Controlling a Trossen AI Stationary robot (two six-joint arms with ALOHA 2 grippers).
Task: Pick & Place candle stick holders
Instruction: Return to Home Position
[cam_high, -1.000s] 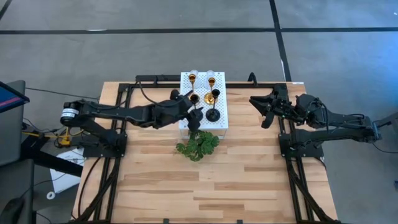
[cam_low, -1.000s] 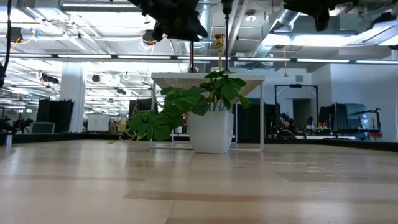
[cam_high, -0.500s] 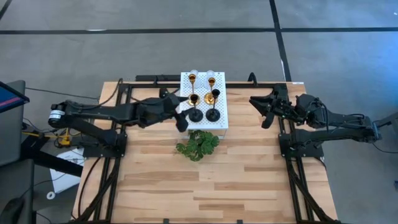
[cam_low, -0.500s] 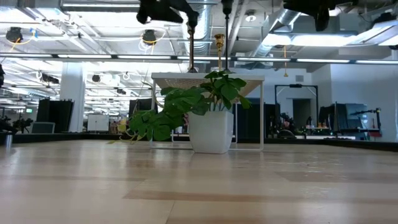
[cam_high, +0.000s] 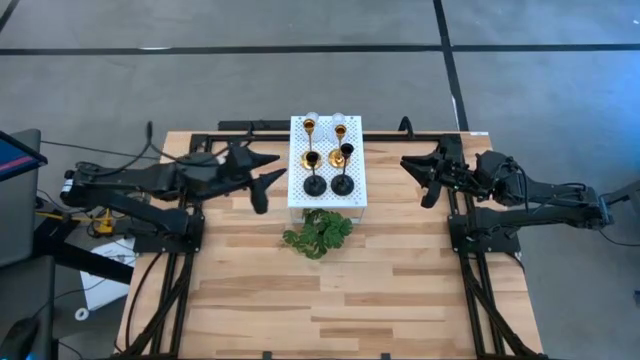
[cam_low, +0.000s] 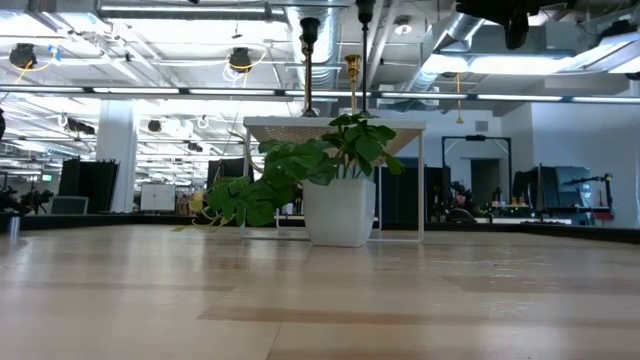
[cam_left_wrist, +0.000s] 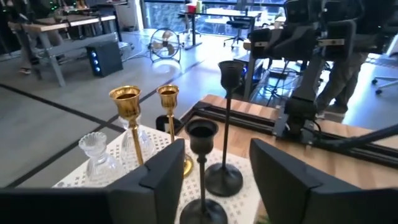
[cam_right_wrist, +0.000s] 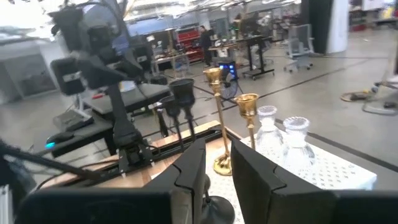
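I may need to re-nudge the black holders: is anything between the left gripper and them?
Nothing visible. The left gripper sits left of the white shelf, fingers open, with a clear line to the black holders.

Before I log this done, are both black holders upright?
Upright. Both black holders stand on round bases on the white shelf, stems vertical.

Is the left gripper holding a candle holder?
No: the left gripper sits open and empty left of the shelf, where both black candle holders stand.
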